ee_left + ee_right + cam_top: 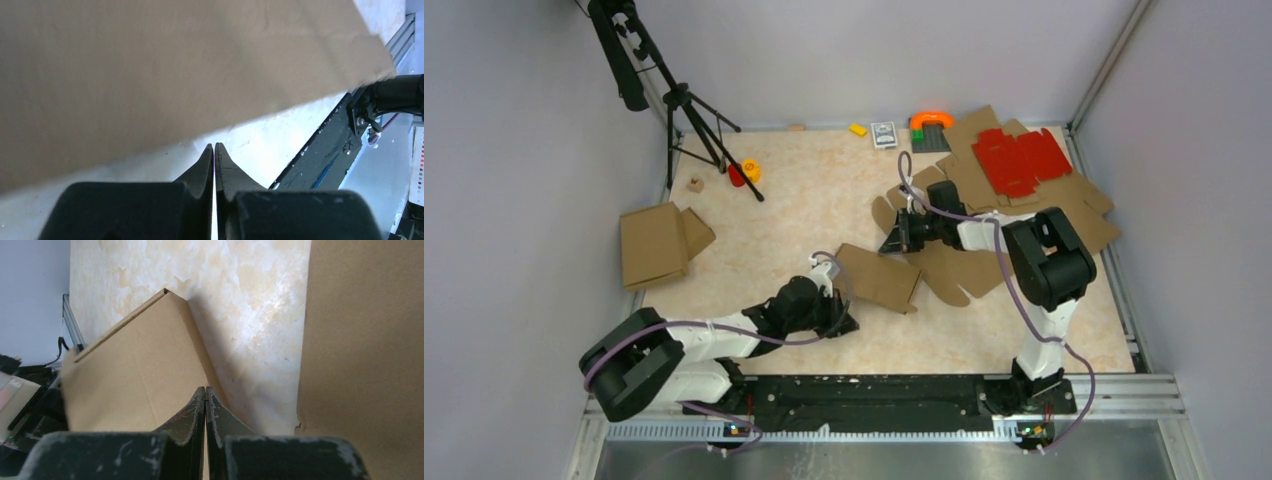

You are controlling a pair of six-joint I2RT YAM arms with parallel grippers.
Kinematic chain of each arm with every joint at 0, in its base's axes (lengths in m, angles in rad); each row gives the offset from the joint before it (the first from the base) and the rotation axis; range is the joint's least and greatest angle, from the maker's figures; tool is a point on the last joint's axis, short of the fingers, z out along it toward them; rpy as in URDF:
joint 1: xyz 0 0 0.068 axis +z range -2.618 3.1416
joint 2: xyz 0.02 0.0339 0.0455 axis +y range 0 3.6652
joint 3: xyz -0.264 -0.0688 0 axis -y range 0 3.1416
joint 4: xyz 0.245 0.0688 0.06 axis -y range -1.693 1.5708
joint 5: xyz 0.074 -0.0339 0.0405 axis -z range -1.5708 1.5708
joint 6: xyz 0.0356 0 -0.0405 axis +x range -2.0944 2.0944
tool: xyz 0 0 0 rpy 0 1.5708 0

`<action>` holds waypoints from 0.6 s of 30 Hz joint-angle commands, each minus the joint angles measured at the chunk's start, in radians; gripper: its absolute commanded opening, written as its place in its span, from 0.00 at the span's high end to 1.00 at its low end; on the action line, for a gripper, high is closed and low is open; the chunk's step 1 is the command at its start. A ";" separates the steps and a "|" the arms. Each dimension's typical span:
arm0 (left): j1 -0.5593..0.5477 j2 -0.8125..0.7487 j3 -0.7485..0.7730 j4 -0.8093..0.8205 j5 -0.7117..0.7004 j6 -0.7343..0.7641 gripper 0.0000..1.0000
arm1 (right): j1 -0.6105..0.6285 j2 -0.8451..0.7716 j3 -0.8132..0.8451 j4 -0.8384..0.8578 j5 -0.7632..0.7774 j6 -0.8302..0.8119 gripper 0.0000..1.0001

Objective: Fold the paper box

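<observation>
Nearest, toward six o'clock: left gripper (215, 147), clenched on nothing, tips just under the raised panel of the paper box (879, 278) at table centre. Beyond, toward twelve: right gripper (205, 390), likewise clamped empty, close against that panel's far side, contact unclear. Risk of skidding the whole sheet rather than creasing it, from pushing without any hold; risk too of the panel springing flat.
</observation>
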 commanded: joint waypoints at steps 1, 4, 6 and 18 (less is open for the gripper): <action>-0.002 -0.054 -0.008 0.007 -0.015 0.032 1.00 | -0.014 0.048 0.017 -0.014 0.041 -0.046 1.00; -0.002 -0.066 -0.004 0.009 -0.044 0.052 1.00 | -0.013 0.044 0.015 -0.008 0.036 -0.047 1.00; -0.002 -0.054 0.016 0.017 -0.073 0.066 1.00 | -0.014 0.041 0.014 -0.008 0.032 -0.049 1.00; 0.092 0.146 0.251 0.122 -0.028 0.153 1.00 | 0.002 -0.018 -0.016 0.016 -0.005 -0.037 1.00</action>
